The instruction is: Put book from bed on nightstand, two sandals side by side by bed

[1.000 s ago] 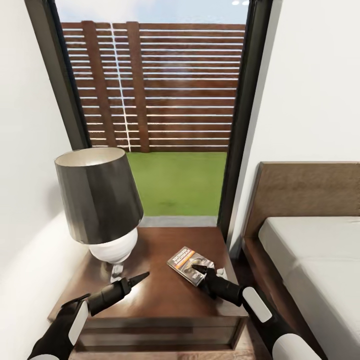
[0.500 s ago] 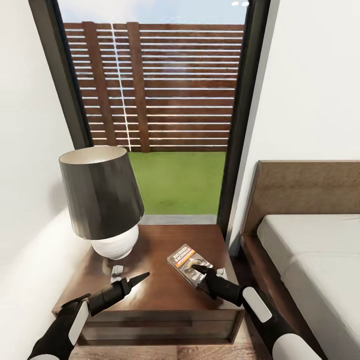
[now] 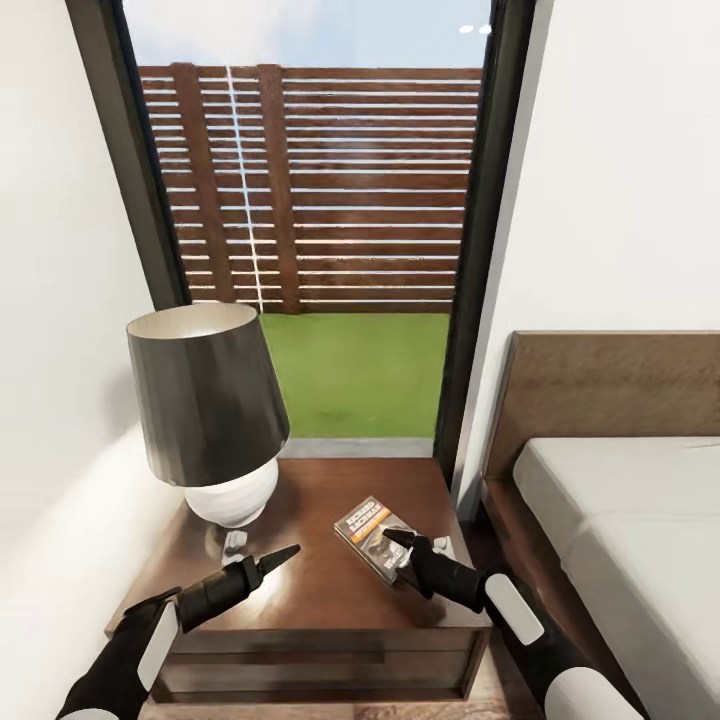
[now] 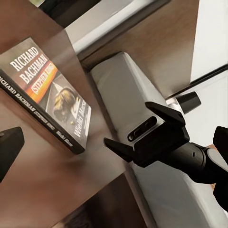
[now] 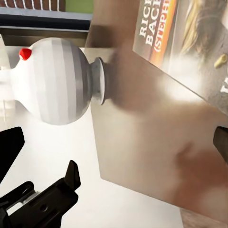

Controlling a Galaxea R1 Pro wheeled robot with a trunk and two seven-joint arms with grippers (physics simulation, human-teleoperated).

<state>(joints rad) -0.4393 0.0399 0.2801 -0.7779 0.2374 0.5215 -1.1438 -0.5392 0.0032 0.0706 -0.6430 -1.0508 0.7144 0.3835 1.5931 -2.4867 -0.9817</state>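
Observation:
The book (image 3: 372,530) lies flat on the nightstand (image 3: 320,595), right of its middle, cover up with the orange band showing (image 4: 47,90) (image 5: 190,38). My right gripper (image 3: 398,543) hovers at the book's near right corner. The left wrist view shows the right gripper (image 4: 128,123) open, apart from the book, with nothing between its fingers. My left gripper (image 3: 290,551) hangs over the stand's front left part, open and empty (image 5: 50,183). The bed (image 3: 620,500) stands to the right, grey mattress bare. The two sandals are out of view.
A lamp (image 3: 205,400) with a dark shade and a round white base (image 5: 57,80) fills the nightstand's back left. A small grey piece (image 3: 233,542) lies before it. Behind is a tall dark-framed window (image 3: 480,250), with white walls at both sides.
The room has shifted down a little, so the camera moved. The book and the lamp keep their places relative to the nightstand, both grippers theirs in the picture.

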